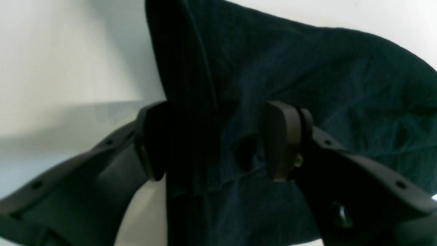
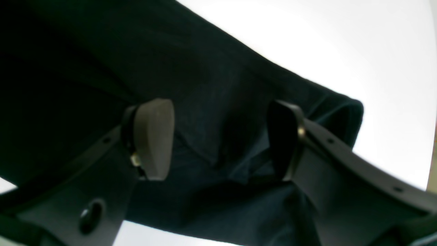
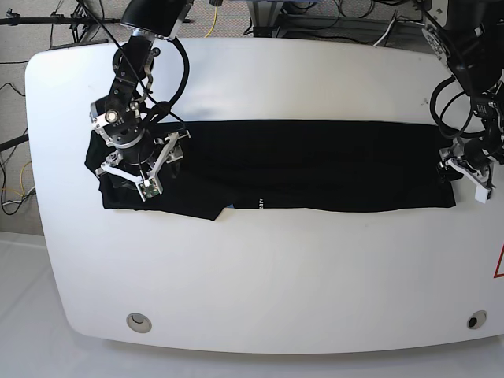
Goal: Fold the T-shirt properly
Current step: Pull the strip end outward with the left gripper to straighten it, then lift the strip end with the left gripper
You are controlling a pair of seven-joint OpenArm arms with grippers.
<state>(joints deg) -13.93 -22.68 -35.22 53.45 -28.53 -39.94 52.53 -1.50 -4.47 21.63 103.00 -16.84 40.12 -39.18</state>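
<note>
T-shirt (image 3: 315, 177) lies as a long black band across the white worktop (image 3: 260, 276), 9 to 3 o'clock. Right fingers (image 2: 218, 140) spread wide over its 9 o'clock end; left fingers (image 1: 215, 143) part open, straddling the 3 o'clock end.

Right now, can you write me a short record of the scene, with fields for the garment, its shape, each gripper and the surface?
garment: black T-shirt
shape: long narrow band lying across the table
left gripper: part open, at the band's end
right gripper: open, over the other end
surface: white table
</note>
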